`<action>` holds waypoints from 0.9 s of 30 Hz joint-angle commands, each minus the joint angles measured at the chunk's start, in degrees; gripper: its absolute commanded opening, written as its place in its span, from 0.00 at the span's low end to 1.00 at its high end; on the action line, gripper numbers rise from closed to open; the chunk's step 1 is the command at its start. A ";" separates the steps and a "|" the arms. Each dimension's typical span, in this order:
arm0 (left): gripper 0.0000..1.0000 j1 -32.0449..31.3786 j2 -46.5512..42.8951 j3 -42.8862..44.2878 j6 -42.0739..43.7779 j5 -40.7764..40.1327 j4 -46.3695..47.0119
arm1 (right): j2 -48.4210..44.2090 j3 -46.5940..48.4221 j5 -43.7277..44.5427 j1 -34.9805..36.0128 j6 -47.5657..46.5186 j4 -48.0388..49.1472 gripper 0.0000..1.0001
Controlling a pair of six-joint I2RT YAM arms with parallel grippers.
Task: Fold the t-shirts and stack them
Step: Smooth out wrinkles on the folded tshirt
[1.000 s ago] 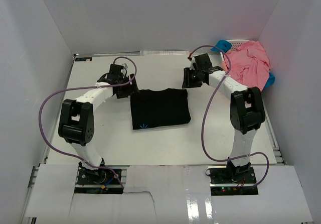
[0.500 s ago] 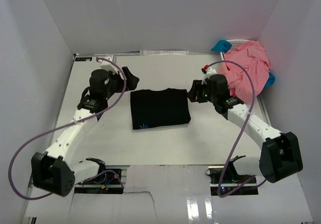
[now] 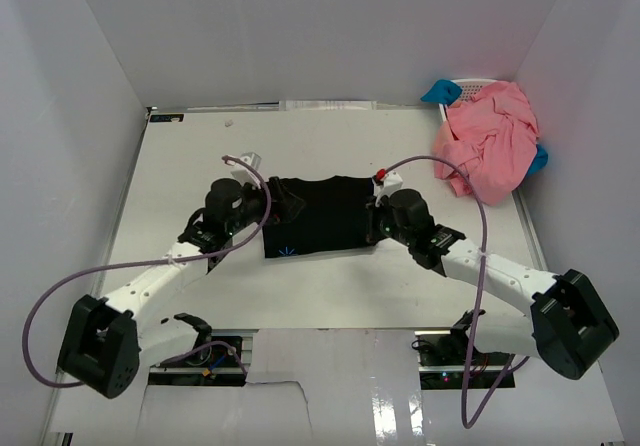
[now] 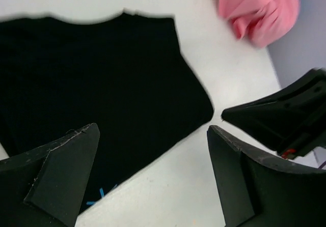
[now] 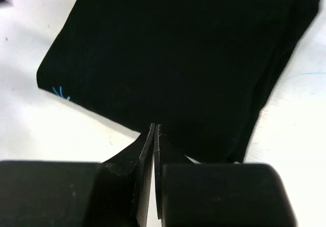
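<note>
Presently the folded black cotton t-shirt (image 3: 320,216) lies flat on the white desk (image 3: 180,166), with the left end effector (image 4: 153,129) wide apart at its left edge and the right end effector (image 5: 154,130) pressed shut at its right, probably to tidy the fold.

No legible txt (just blue mark (image 3: 287,252) on black t-shirt (image 3: 322,214))

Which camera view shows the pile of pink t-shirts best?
The top external view: the whole crumpled pile of pink t-shirts shows there, at the far right. The left wrist view catches only a blurred part of the pile at its upper right corner. The right wrist view shows none of it.
</note>
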 commanded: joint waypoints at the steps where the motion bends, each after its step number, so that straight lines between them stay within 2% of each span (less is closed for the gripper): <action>1: 0.98 -3.45 4.49 -1.90 -1.74 -2.57 1.85 | 2.71 -0.42 2.69 3.42 1.00 6.24 0.08; 6: 0.98 -4.69 11.35 0.73 -0.87 -5.22 5.52 | 8.60 1.25 2.62 7.64 -0.85 10.63 0.08; 9: 0.98 -5.30 15.40 2.14 -0.77 -3.82 8.34 | 11.76 1.52 -2.20 8.00 -1.02 15.29 0.08; 12: 0.98 -5.74 19.43 3.98 -0.42 -3.02 9.75 | 14.93 2.04 -12.30 7.91 -0.15 19.76 0.08; 15: 0.98 -5.75 22.61 5.48 0.11 -1.88 10.29 | 16.87 3.98 -15.05 7.82 1.60 20.22 0.08; 20: 0.98 -5.75 22.71 5.83 -0.07 -1.44 10.37 | 17.04 3.19 -24.88 2.65 7.84 23.28 0.08; 23: 0.98 -5.31 21.30 5.75 0.28 -1.00 9.85 | 19.93 0.38 -38.73 -3.06 16.88 32.50 0.08; 24: 0.98 -4.96 20.43 5.83 0.37 -0.82 9.50 | 20.82 -0.67 -41.31 -5.78 19.86 39.57 0.08; 25: 0.98 -4.69 19.81 5.92 0.37 -0.91 8.97 | 22.04 -1.46 -43.69 -7.11 24.94 42.17 0.08; 27: 0.98 -3.47 18.32 6.10 0.37 -0.48 7.30 | 25.89 -1.65 -49.84 -9.83 28.05 46.04 0.08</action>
